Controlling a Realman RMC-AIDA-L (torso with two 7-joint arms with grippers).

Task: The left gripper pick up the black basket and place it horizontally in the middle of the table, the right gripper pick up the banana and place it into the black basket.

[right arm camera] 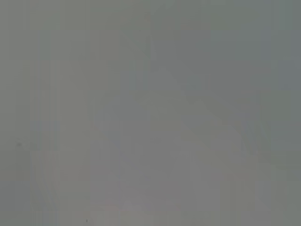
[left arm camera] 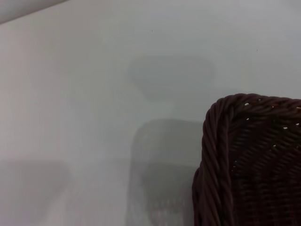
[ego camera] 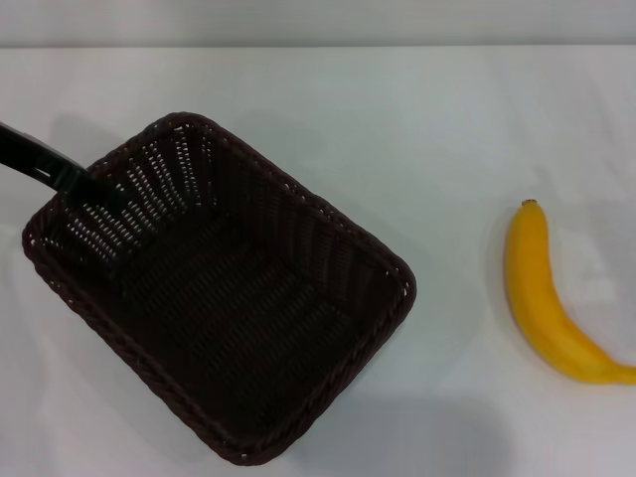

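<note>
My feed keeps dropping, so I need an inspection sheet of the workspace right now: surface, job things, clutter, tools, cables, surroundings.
Surface: white table, unmarked.
Job things: black basket lying diagonally at the left, empty; banana on the table at the right, apart from the basket.
Clutter: nothing seen.
Tools: left tool at the basket's far left rim; right tool not in view.
Cables: nothing seen.
Surroundings: pale strip beyond the table's far edge.
</note>
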